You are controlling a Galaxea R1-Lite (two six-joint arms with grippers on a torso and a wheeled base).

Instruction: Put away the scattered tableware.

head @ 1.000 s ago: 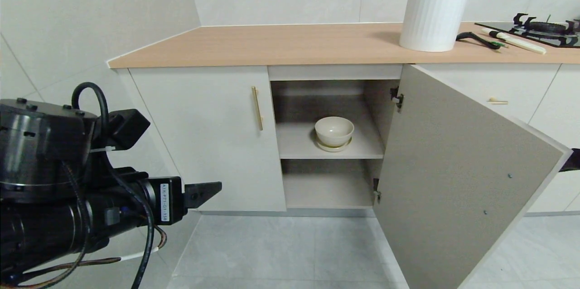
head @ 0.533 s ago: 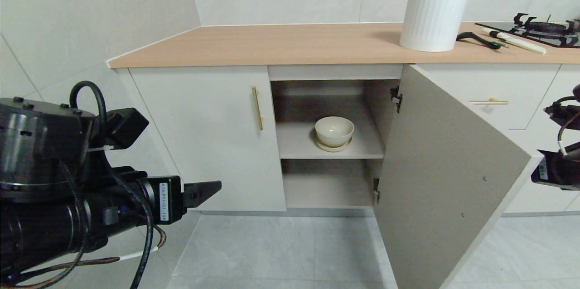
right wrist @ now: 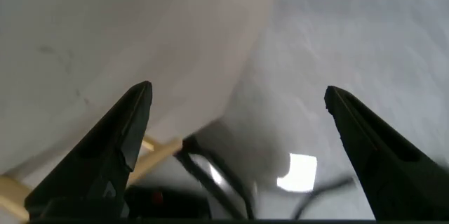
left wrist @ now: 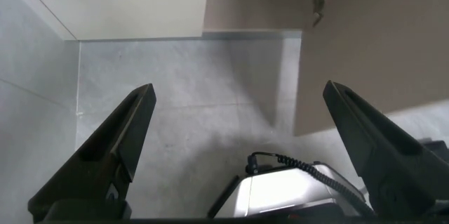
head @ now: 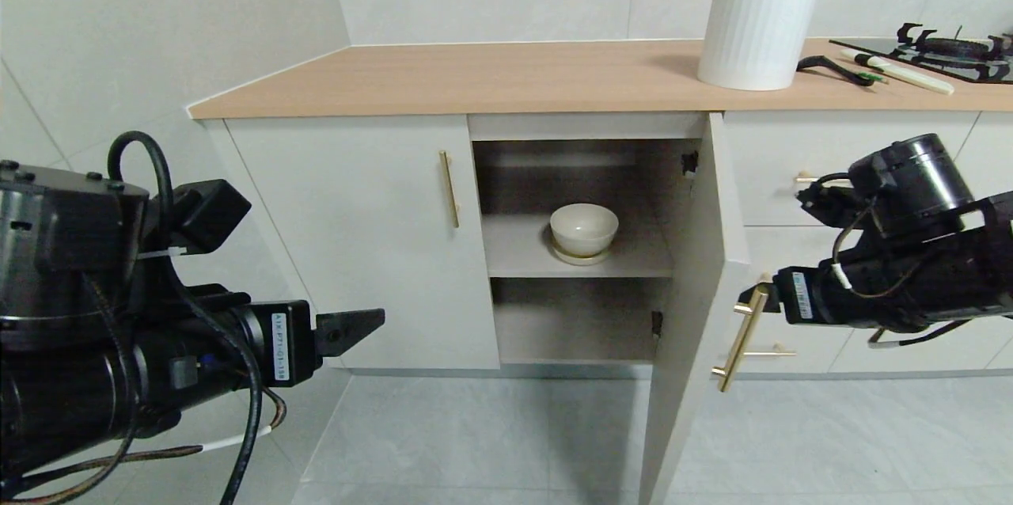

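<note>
A cream bowl (head: 584, 226) sits on a saucer (head: 583, 256) on the upper shelf of the open cabinet (head: 522, 252). The cabinet's right door (head: 696, 291) stands edge-on to me, roughly half shut. My right gripper (head: 750, 304) is at the outer face of that door, against the top of its gold handle (head: 737, 343). In the right wrist view the gripper (right wrist: 237, 89) is open, with the door face and the handle (right wrist: 158, 150) close below. My left gripper (head: 352, 328) hangs low at the left, in front of the shut left door; it (left wrist: 238, 90) is open and holds nothing.
A tall white ribbed container (head: 764, 14) stands on the wooden counter (head: 475, 77). A black-handled tool (head: 839, 68), a knife (head: 898, 71) and a stove (head: 954, 46) lie at the far right. The shut left door has a gold handle (head: 449, 188). Grey tile floor (head: 491, 442) lies below.
My right arm has come in from the right, and the right door has swung from wide open to about half shut. The left arm has barely shifted.
</note>
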